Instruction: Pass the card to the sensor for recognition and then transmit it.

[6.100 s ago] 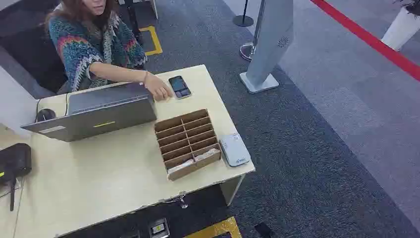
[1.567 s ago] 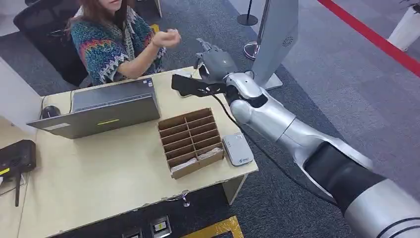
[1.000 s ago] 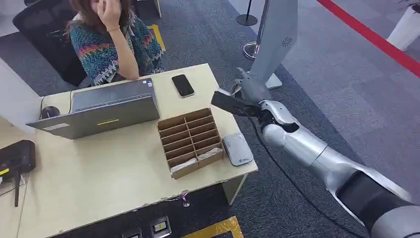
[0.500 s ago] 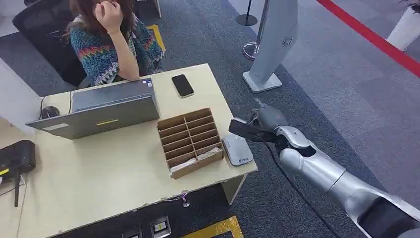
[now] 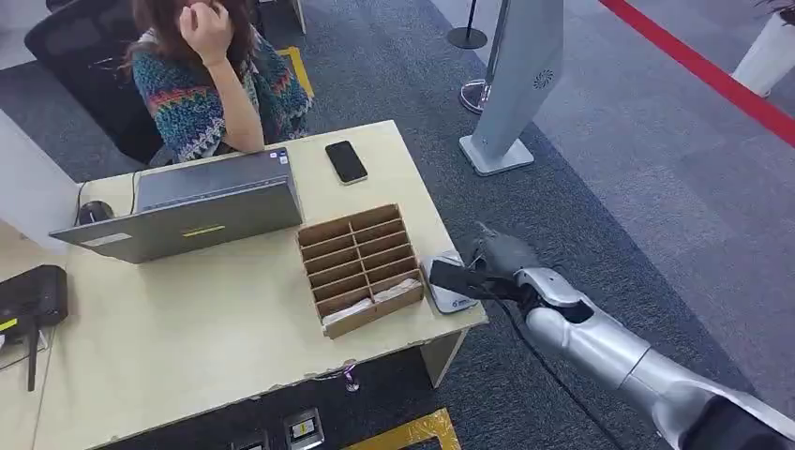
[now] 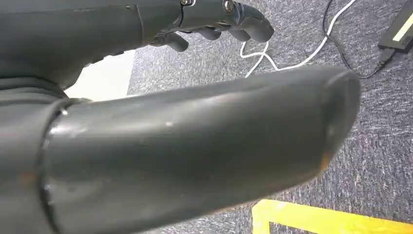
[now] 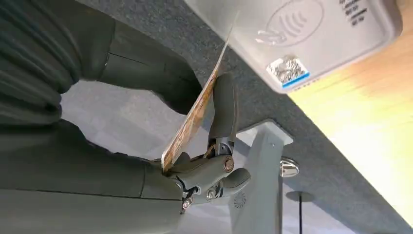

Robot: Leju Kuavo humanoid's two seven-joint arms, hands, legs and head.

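My right hand (image 5: 502,255) hovers at the desk's near right corner, over the white card reader (image 5: 452,302), which it partly covers. In the right wrist view the right hand (image 7: 146,73) pinches a thin card (image 7: 192,117), seen edge-on, between the thumb and a finger. The card's edge points at the reader (image 7: 302,34), close to its contactless mark; I cannot tell whether they touch. The left hand (image 6: 185,146) hangs over grey carpet with nothing in it, fingers (image 6: 234,22) apart from the thumb.
A brown divided card box (image 5: 359,267) stands left of the reader. Behind it are a grey laptop (image 5: 187,211) and a black phone (image 5: 346,161). A person (image 5: 202,84) sits at the desk's far side. A grey sign stand (image 5: 511,84) rises on the floor to the right.
My right arm has drawn back from the desk's far side near the person, down to its near right corner over the reader. The person has raised a hand to the head.
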